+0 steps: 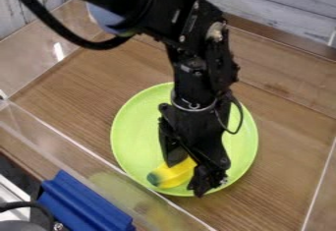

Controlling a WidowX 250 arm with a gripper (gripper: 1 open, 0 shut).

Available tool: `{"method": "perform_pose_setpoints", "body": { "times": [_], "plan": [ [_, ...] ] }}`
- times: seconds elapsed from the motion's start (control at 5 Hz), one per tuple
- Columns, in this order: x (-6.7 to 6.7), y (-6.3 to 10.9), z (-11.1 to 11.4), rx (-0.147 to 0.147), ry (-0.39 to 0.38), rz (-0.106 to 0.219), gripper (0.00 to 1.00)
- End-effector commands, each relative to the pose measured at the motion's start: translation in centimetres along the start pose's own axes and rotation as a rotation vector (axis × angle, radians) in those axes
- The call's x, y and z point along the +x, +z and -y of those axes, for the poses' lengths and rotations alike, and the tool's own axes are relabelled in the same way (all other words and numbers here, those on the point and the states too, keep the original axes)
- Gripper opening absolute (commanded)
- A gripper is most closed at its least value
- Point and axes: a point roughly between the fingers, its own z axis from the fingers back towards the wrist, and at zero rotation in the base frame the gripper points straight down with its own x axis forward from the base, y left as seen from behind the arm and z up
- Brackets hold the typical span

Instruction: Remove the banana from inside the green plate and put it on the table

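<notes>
A small yellow banana with a dark green tip lies inside the lime-green plate, near its front rim. My black gripper points straight down over it, open. One finger stands at each side of the banana's upper end. Whether the fingers touch the banana or the plate I cannot tell. The plate sits on the brown wood-grain table.
Clear acrylic walls border the table at the left and front. A blue object lies at the lower left, outside the front wall. My black arm reaches in from the upper left.
</notes>
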Motion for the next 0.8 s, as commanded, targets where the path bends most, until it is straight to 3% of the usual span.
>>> {"method": "perform_pose_setpoints", "body": {
  "times": [0.0, 0.6],
  "plan": [
    [0.4, -0.4, 0.0, 0.008, -0.055, 0.004, 1.00],
    [0.0, -1.6, -0.3, 0.012, -0.106, -0.010, 1.00]
  ]
}}
